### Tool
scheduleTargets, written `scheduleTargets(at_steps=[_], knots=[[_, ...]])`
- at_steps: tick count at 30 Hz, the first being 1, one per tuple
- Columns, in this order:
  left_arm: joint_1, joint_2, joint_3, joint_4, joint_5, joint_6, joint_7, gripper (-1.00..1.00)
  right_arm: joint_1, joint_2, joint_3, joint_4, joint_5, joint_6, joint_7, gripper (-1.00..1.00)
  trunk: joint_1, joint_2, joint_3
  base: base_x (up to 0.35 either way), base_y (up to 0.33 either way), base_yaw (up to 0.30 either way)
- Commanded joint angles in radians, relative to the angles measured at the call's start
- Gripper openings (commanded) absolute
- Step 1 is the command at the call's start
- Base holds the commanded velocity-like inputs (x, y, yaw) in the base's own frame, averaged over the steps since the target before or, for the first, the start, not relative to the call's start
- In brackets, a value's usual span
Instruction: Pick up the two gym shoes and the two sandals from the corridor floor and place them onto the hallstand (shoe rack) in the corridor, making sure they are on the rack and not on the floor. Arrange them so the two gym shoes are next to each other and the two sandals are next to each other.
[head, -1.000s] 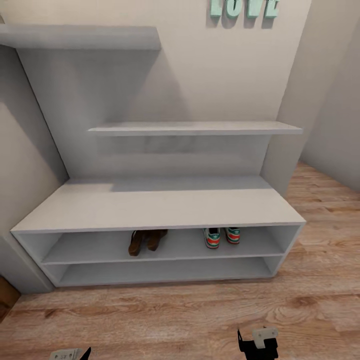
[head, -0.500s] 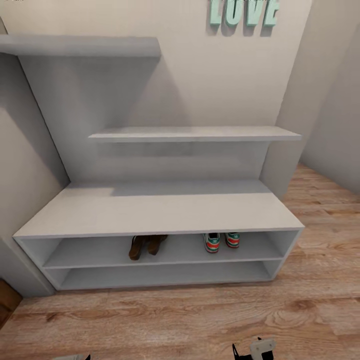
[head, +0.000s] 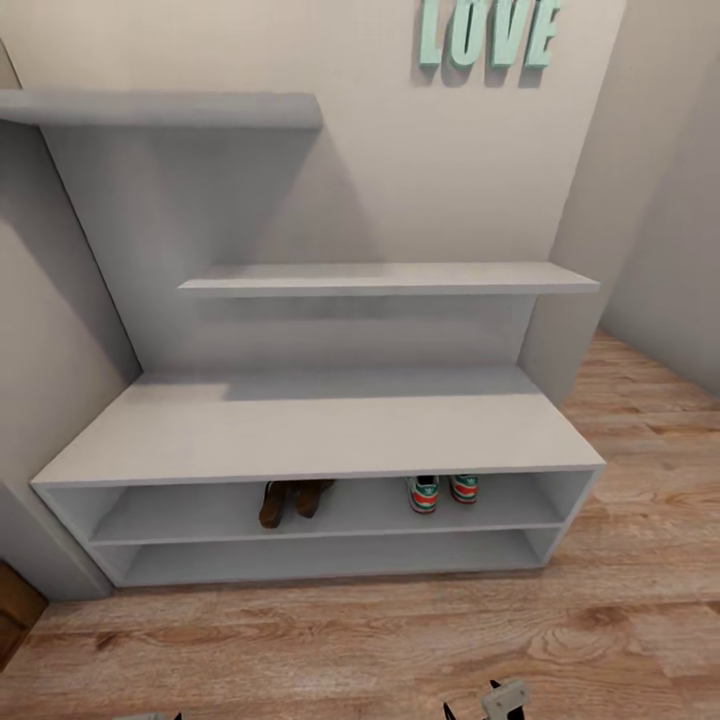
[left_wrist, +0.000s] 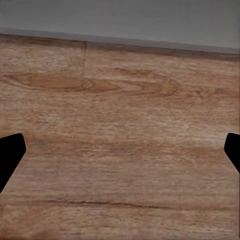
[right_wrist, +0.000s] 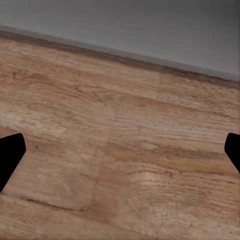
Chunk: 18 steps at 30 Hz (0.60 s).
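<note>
Both claws lower than before.

The walls (head: 400, 150) were pale and plain. Green letters (head: 487, 32) spelling LOVE hung high on the far wall. Soft light made gentle grey shadows there.

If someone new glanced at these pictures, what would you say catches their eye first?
Probably the mint-green LOVE letters high on the wall, above the pale-grey hallstand. Next come the only colourful things on it: the two gym shoes side by side at the right of the upper open compartment, and the two sandals close together near its middle. In front lies the wood-grain corridor floor.
</note>
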Motion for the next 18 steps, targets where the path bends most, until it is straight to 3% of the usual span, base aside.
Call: scheduleTargets(at_steps=[1, 18], knots=[[-0.001, 0.000, 0.007, 0.001, 0.002, 0.000, -0.010, 1.00, 0.000, 0.000, 0.003, 0.000, 0.001, -0.003, 0.002, 1.00, -0.004, 0.007, 0.002, 0.000, 0.000, 0.000], [-0.001, -0.002, 0.008, 0.003, 0.002, 0.000, -0.010, 1.00, 0.000, 0.002, 0.003, 0.002, 0.000, 0.000, 0.010, 1.00, -0.069, 0.126, 0.056, 0.000, 0.000, 0.000]])
